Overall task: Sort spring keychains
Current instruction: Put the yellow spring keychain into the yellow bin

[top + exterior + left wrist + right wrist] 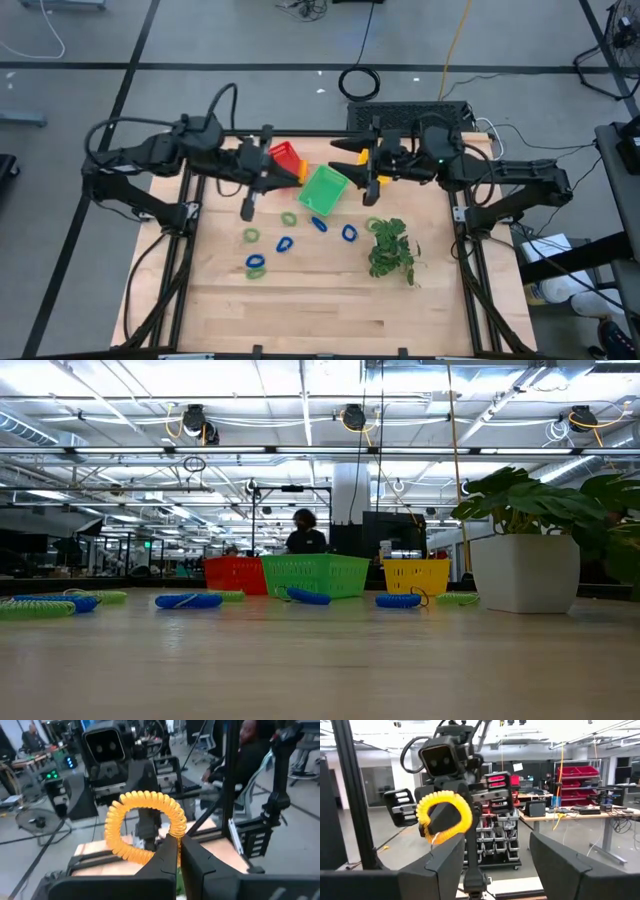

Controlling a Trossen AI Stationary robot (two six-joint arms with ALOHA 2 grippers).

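Observation:
My left gripper [292,177] is shut on an orange spring keychain [145,827], held in the air between the red basket [285,157] and the green basket [322,188]. My right gripper [338,157] is open and faces it from the right, above the green basket. In the right wrist view the orange coil [444,817] hangs just beyond my right gripper [495,865]; whether a finger touches it, I cannot tell. Several blue and green keychains lie flat on the table, such as a blue one [284,244] and a green one [250,236]. My left gripper pinches the orange keychain's coil at one spot on its ring [174,836] between its two fingers. The ring stands up beyond the fingertips, lifted clear of the table and the baskets.
A leafy plant [392,248] in a white pot [525,570] stands at the table's right. A yellow basket [416,575] stands right of the green one [313,575]. Loose keychains [188,600] lie across the table's middle. A person [305,532] is behind the table.

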